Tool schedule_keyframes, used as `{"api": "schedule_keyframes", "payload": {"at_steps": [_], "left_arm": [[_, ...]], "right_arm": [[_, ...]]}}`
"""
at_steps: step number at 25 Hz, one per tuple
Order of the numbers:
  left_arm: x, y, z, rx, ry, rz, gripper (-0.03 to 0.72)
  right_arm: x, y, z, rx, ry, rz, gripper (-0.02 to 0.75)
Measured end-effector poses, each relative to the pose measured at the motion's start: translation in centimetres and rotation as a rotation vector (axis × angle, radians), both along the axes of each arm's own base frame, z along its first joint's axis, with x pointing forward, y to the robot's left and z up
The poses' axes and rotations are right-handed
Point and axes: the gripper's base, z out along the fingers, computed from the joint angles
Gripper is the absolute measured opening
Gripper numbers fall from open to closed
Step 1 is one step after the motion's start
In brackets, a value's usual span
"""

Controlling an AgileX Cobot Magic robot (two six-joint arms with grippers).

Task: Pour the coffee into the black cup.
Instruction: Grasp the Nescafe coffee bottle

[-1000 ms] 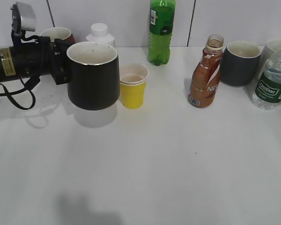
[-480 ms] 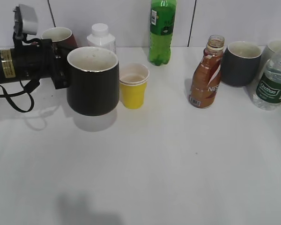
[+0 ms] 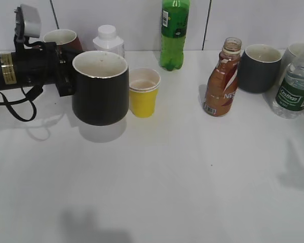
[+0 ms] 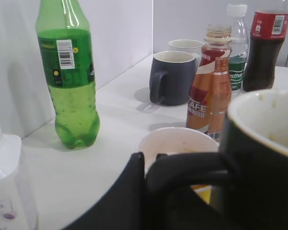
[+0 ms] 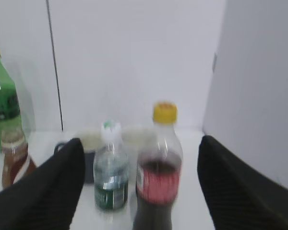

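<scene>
My left gripper (image 3: 67, 76) comes in from the left and is shut on the handle of the black cup (image 3: 100, 88), holding it upright just above the table. In the left wrist view the gripper (image 4: 151, 163) clamps the handle, with the cup (image 4: 266, 158) at the right. The coffee bottle (image 3: 222, 83), brown with its cap off, stands upright right of centre, apart from the cup; it also shows in the left wrist view (image 4: 209, 96). My right gripper (image 5: 140, 140) is open and empty, facing the bottles at the far right, and is out of the exterior view.
A yellow paper cup (image 3: 144, 93) stands right next to the black cup. A green bottle (image 3: 174, 33), a white bottle (image 3: 108, 38) and a red-brown mug (image 3: 63, 38) line the back. A dark grey mug (image 3: 260, 68), a water bottle (image 3: 294, 88) and a cola bottle (image 5: 158, 177) stand at the right.
My left gripper lowered the black cup a little and now holds it still. A faint shadow has appeared on the table at the right.
</scene>
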Motion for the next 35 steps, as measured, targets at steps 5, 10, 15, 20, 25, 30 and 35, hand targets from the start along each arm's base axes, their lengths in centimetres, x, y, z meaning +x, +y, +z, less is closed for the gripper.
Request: {"api": "schedule_keyframes", "payload": {"at_steps": [5,10,15,20,25,30,35], "left_arm": [[0.0,0.0,0.0,0.0,0.0,0.0,0.034],[0.0,0.0,0.0,0.0,0.0,0.0,0.034],[0.0,0.0,0.0,0.0,0.0,0.0,0.034],[0.0,0.0,0.0,0.0,0.0,0.0,0.034],[0.0,0.0,0.0,0.0,0.0,0.0,0.034],[0.0,0.0,0.0,0.0,-0.001,0.0,0.034],[0.0,0.0,0.0,0.0,-0.001,0.0,0.034]], "right_arm": [[3.6,0.5,-1.6,-0.014,-0.023,0.04,0.57],[6.0,0.9,-5.7,-0.007,0.025,0.075,0.57],[7.7,1.5,-8.2,-0.017,0.105,0.145,0.57],[9.2,3.5,-9.5,-0.001,0.135,0.361,0.57],[10.7,4.6,-11.3,0.031,0.184,0.484,0.57],[12.3,5.5,-13.5,0.034,0.265,0.589,0.57],[14.1,5.6,-14.2,0.038,0.306,0.605,0.57]]}}
